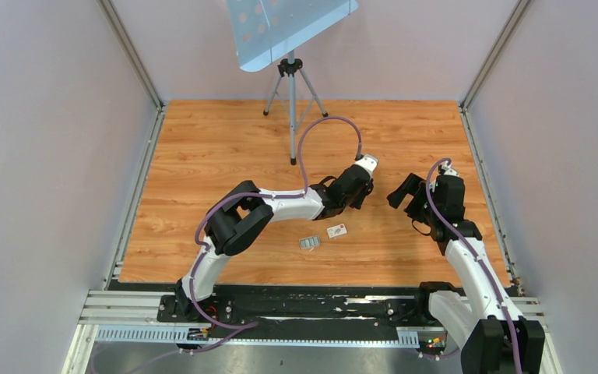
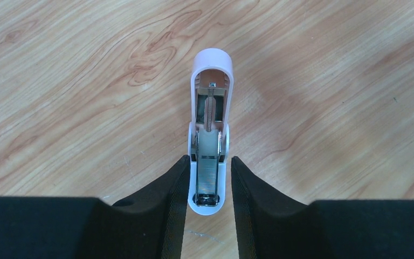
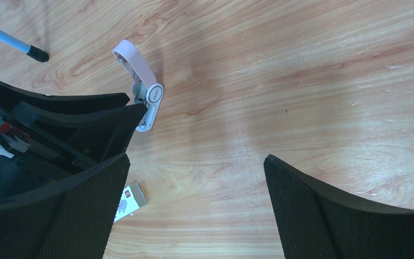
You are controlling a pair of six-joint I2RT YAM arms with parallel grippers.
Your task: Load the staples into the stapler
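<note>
The pale pink stapler lies on the wooden table with its lid swung open, showing a spring and a silver channel. Its white base sits between the fingers of my left gripper. The left finger touches the base and a thin gap shows at the right finger, so the jaws stand slightly open around it. In the right wrist view the stapler has its pink lid tilted up. My right gripper hovers wide open with nothing in it, right of the stapler. A small greyish block, apparently the staples, lies near the front.
A flat white labelled card lies beside the greyish block, and shows again as the card under my right gripper's left finger. A tripod with a pale blue board stands at the back. Grey walls close in both sides.
</note>
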